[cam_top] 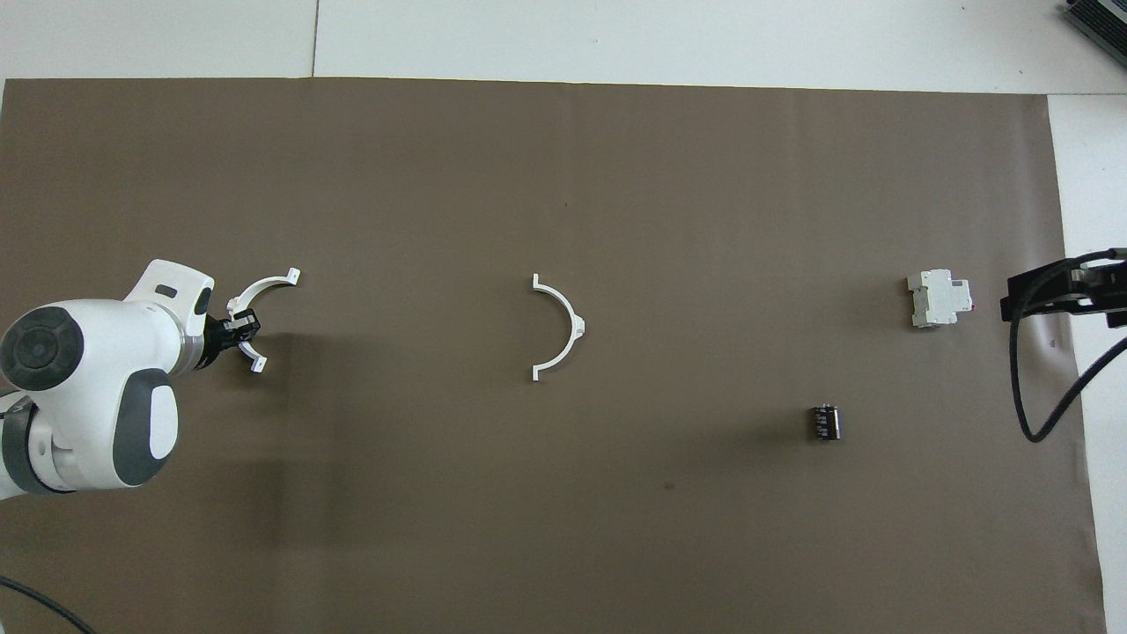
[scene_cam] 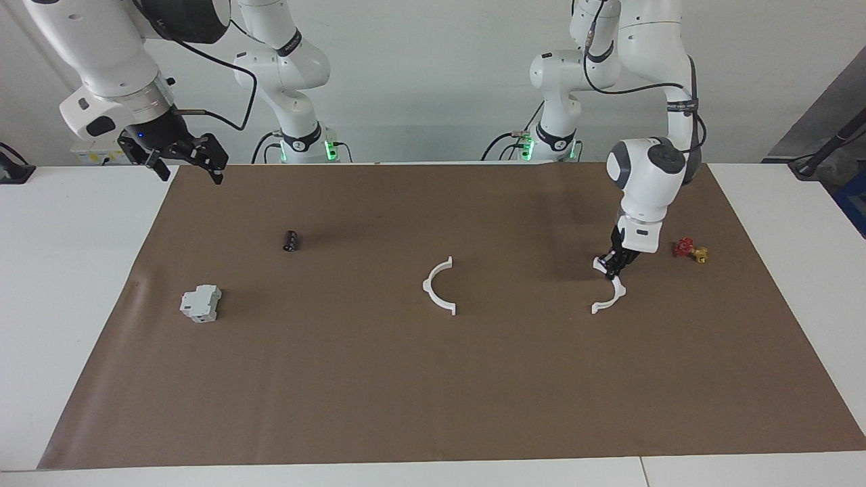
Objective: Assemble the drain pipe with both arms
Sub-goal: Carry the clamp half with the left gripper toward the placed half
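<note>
Grippers first, nearest the robots: right gripper [scene_cam: 181, 157] up in the air over the table edge at the right arm's end, fingers spread and holding nothing, just waiting. Left gripper [scene_cam: 612, 265] down at mat level, fingers pinched on the nearer half of one half-ring [scene_cam: 611, 292], so that piece sits right at the fingertips with its arc curling away from the robots and its open side facing the middle of the brown mat [scene_cam: 433, 379]. Looks like the grab is happening or only just made, hard to call lifted or not. Second half-ring [scene_cam: 440, 287] lying flat mid-mat, well apart from the first, open side turned toward the held one, tabs pointing that way; roughly between both arms, left clearly closer right now. Probably means carrying the held half across and lining up tab to tab. Leftovers: small black cylinder [scene_cam: 291, 240] and grey-white boxy block [scene_cam: 201, 302] toward the right arm's end, little red and yellow piece [scene_cam: 689, 250] beside the left gripper. No readable writing or brand anywhere.
</note>
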You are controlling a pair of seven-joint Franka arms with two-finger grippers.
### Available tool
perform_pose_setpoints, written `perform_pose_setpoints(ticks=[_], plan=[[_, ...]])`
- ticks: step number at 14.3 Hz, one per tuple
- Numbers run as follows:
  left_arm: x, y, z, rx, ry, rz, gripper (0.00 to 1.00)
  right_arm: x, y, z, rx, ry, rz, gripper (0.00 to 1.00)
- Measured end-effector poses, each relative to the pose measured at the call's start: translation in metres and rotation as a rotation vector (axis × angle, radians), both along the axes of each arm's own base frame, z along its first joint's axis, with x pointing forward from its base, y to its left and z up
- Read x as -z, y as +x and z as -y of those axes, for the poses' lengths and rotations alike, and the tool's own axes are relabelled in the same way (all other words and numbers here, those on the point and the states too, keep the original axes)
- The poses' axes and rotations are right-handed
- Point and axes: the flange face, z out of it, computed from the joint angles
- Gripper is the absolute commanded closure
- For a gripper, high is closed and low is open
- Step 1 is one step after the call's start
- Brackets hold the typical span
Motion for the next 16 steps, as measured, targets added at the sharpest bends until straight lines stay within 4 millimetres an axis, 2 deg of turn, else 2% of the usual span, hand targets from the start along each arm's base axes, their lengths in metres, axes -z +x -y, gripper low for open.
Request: perform_pose_setpoints(ticks=[6,14,16], plan=[[-0.022,0.006,0.069,-0.083,-0.029,-0.015,1.00,0.000,0.000,0.000,0.000,0.000,0.000,0.00],[-0.031,-0.011,0.154,-0.119,-0.065,-0.003,1.00,0.000,0.000,0.000,0.000,0.000,0.000,0.00],[-0.028,-0.016,0.173,-0.139,-0.073,-0.009,1.00,0.000,0.000,0.000,0.000,0.000,0.000,0.00]])
